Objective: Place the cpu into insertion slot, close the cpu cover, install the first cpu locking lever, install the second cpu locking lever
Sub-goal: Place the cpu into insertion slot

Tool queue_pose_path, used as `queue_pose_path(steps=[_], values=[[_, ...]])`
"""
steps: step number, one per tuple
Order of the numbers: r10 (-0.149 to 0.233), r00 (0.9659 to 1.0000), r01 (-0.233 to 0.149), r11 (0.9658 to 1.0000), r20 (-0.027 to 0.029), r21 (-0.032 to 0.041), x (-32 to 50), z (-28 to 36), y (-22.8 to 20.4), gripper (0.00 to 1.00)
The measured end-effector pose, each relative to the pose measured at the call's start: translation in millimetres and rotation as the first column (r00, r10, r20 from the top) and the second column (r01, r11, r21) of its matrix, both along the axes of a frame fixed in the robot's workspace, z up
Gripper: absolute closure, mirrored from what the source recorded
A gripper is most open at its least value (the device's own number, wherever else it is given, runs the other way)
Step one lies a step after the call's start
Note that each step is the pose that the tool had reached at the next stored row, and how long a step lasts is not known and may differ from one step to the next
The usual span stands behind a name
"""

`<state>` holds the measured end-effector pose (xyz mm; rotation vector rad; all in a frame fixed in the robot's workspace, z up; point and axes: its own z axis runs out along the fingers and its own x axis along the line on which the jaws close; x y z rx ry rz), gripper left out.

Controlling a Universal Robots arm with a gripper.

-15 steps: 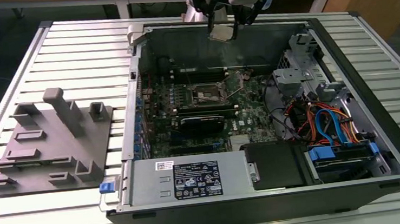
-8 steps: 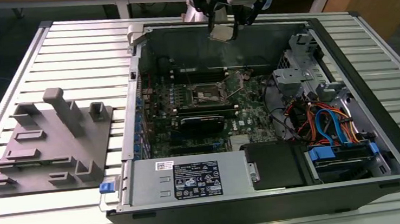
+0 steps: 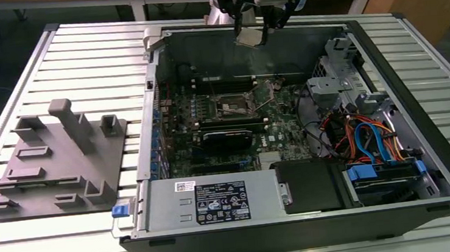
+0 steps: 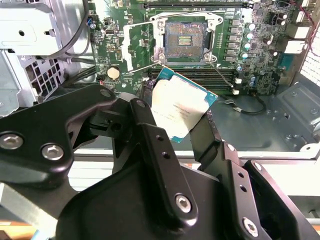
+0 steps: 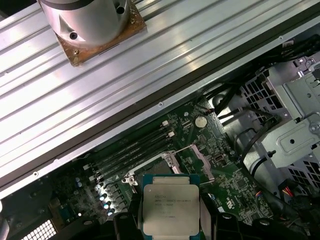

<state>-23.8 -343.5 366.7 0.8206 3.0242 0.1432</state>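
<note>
Slatted metal table. At the exterior view's left, a grey fixture plate with upright blocks lies beside an open computer case. Inside the case there is a green motherboard, with a labelled silver power supply along the near wall. The insertion slot sits mid-board with its dark centre exposed, and it shows in both wrist views. The gripper hangs above the case's far wall, jaws pinching the cpu by two opposite edges. In the second wrist view the black fingers clamp the cpu, silver top visible, in the air and well apart from the slot. The first wrist view shows the same grip on the cpu. At the exterior view's right are a metal drive cage and blue and orange cables.
</note>
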Motion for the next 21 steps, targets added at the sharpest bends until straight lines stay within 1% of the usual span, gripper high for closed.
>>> queue_pose_path(steps=[8,17,21], values=[[0.0,1.0,0.0,1.0,0.0,0.0,0.0,0.0,0.0,0.46],[-0.022,0.9998,0.022,0.9998,0.0,0.0,0.0,0.0,0.0,0.46],[-0.025,0.9997,0.025,0.9997,0.0,0.0,0.0,0.0,0.0,0.46]])
